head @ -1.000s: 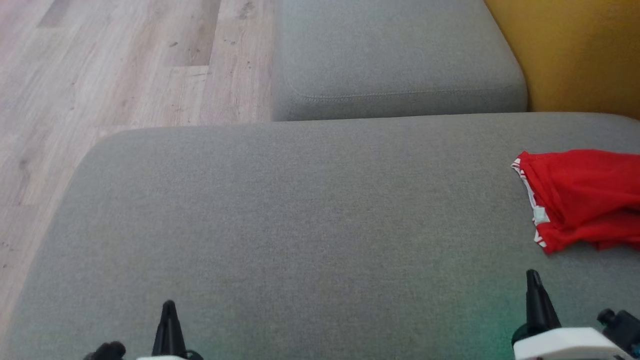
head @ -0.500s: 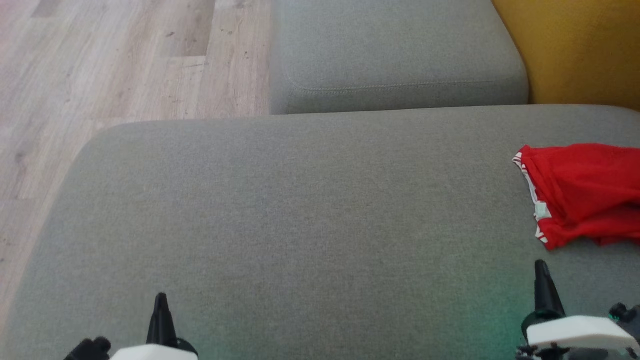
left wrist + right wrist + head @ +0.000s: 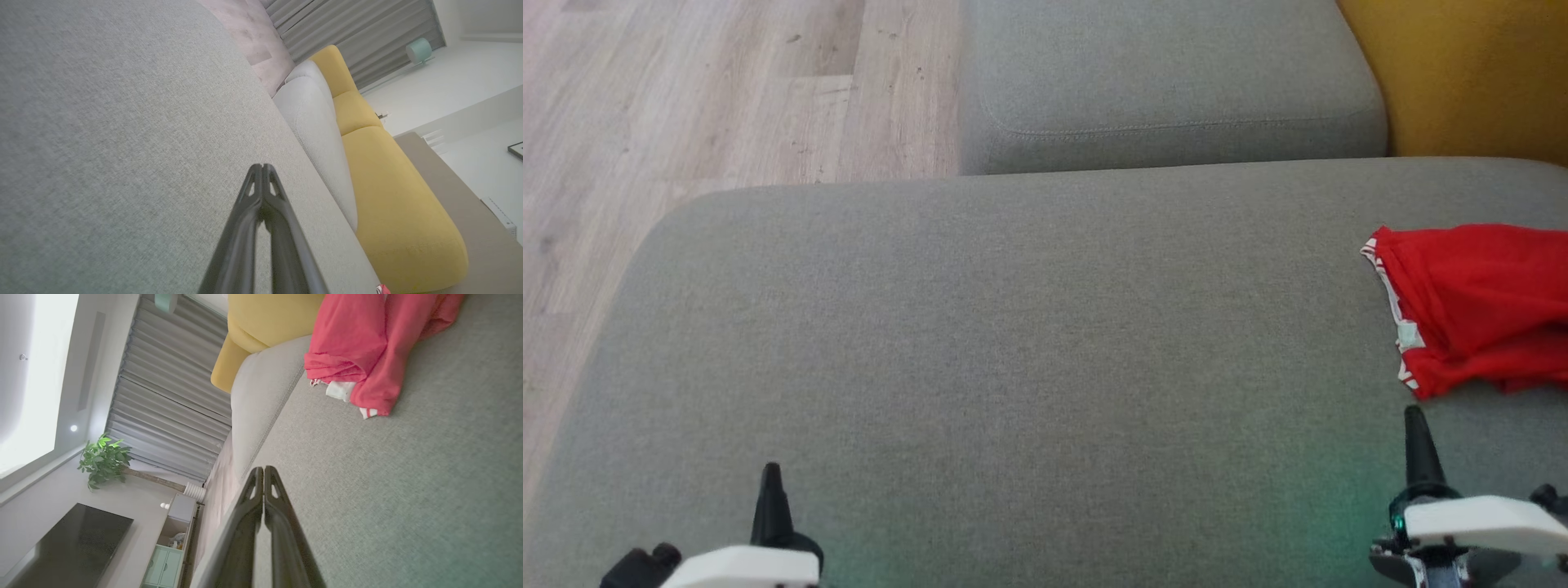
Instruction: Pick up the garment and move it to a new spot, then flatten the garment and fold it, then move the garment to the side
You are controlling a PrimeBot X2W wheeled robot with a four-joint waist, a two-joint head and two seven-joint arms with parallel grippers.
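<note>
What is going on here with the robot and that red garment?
A two-armed robot faces a grey sofa. The red garment lies bunched on the sofa's right side, and nothing touches it. Both grippers are shut and empty. The left gripper is over bare sofa, far from the garment, while the right gripper points toward the garment from just short of it. The pick-up has not yet begun.

1. The left gripper point(image 3: 770, 478) sits at the lower left of the head view. Its two dark fingers are pressed together into one upward-pointing spike, holding nothing.
2. The right gripper point(image 3: 1415, 420) sits at the lower right, fingers likewise closed and empty.
3. The white left wrist casing point(image 3: 743, 567) and right wrist casing point(image 3: 1478, 523) lie behind them.
</note>
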